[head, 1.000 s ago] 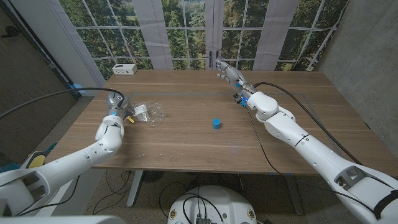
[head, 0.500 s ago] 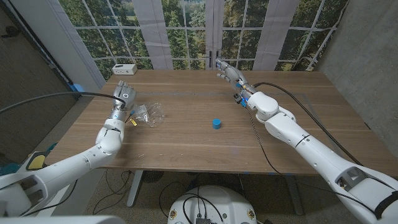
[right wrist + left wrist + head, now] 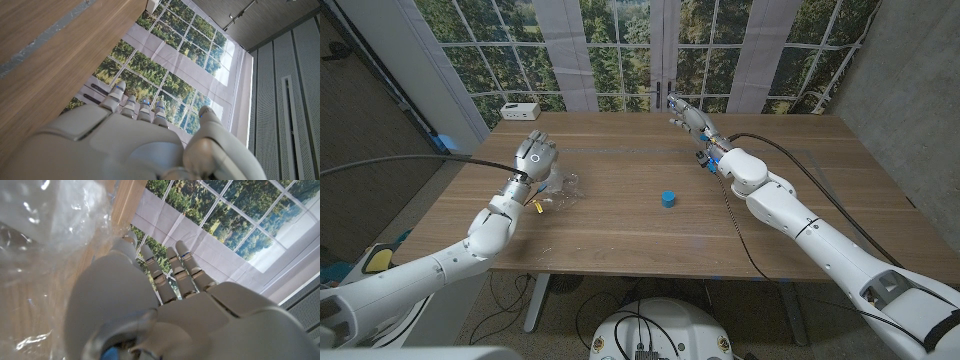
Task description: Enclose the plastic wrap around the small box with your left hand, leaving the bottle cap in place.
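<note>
Crumpled clear plastic wrap (image 3: 563, 188) lies on the left part of the wooden table (image 3: 620, 240). A small yellow bit (image 3: 533, 203), partly hidden by the wrap and my wrist, shows at its near edge. My left hand (image 3: 536, 155) hovers just above the wrap's far left side with its fingers spread and nothing in them. In the left wrist view the wrap (image 3: 45, 230) lies right beside my left hand (image 3: 165, 295). The blue bottle cap (image 3: 667, 198) stands alone mid-table. My right hand (image 3: 686, 114) is over the far edge, fingers stretched out and empty, as the right wrist view (image 3: 130, 135) also shows.
A white box-shaped device (image 3: 520, 110) sits at the table's back left corner. A black cable (image 3: 740, 225) runs along my right arm across the table's right half. Bare wood lies between the wrap and the cap.
My left hand has lifted off the wrap and moved up and toward the far side, its fingers closing slightly. The wrap now lies more bunched. My right arm and the cap are unmoved.
</note>
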Robot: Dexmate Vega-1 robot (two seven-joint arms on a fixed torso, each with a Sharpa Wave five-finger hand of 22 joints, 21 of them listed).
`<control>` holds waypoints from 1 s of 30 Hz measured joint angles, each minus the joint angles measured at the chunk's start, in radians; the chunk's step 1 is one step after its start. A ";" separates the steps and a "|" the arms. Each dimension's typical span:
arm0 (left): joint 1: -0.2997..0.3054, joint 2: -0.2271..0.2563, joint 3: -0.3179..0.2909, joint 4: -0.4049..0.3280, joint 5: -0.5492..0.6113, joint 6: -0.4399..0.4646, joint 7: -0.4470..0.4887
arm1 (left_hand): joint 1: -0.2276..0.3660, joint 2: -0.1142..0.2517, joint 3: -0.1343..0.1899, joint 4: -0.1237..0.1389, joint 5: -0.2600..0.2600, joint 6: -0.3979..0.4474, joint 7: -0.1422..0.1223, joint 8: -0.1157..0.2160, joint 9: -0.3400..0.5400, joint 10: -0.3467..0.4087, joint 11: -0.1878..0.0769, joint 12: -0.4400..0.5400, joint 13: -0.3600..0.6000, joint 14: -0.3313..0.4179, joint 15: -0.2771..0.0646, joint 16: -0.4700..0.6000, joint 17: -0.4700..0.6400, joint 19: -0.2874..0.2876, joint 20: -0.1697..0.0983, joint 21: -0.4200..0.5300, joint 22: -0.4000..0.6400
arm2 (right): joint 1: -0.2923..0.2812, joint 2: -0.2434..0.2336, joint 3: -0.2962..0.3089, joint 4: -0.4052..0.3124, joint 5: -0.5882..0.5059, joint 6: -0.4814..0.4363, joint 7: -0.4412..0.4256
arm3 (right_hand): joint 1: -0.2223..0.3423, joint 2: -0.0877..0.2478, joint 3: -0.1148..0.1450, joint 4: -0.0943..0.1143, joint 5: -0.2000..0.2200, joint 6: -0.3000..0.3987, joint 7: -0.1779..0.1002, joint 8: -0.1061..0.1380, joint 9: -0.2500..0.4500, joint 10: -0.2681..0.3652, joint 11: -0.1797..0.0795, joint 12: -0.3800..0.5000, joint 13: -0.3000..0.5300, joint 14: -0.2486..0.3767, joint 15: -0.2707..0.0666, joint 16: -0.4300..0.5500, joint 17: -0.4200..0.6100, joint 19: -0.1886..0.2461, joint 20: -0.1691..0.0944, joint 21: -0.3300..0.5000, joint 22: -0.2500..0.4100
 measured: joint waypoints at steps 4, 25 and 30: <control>0.031 0.026 -0.017 -0.044 0.023 -0.014 -0.026 | -0.003 -0.026 -0.013 0.004 0.000 0.024 0.003 0.015 0.001 0.000 0.000 0.000 0.005 0.000 0.000 -0.008 0.001 -0.004 -0.004 0.000 0.000 | 0.000 0.000 0.000 -0.001 0.001 -0.002 -0.001 | 0.000 0.000 0.000 0.000 0.000 0.000 0.000 0.000 0.000 0.000 0.000 0.000 0.000 0.000 0.000 0.000 0.000 0.000 0.000 0.000 0.000; 0.203 -0.048 -0.119 -0.147 0.073 0.177 -0.099 | -0.095 -0.016 -0.017 0.080 0.007 -0.017 0.041 0.088 0.056 0.007 0.004 -0.009 0.028 0.020 -0.001 -0.023 0.010 -0.025 0.027 0.000 0.000 | 0.024 0.020 -0.015 0.031 0.000 -0.016 0.003 | 0.000 0.000 0.004 0.004 0.000 0.000 0.000 0.000 0.000 -0.004 -0.004 0.000 0.000 0.000 0.000 0.000 0.000 0.000 0.000 0.000 0.000; 0.228 -0.080 -0.135 -0.159 0.042 0.228 -0.080 | -0.104 -0.023 -0.012 0.086 0.001 -0.023 0.043 0.115 0.064 0.031 0.005 -0.008 0.032 0.041 -0.005 -0.023 0.010 -0.029 0.040 0.004 0.000 | 0.029 0.025 -0.018 0.039 0.000 -0.016 0.005 | 0.000 0.000 0.006 0.003 0.000 0.000 0.000 0.000 0.000 -0.006 -0.006 0.000 0.000 0.000 0.000 0.000 0.000 0.000 0.000 0.000 0.000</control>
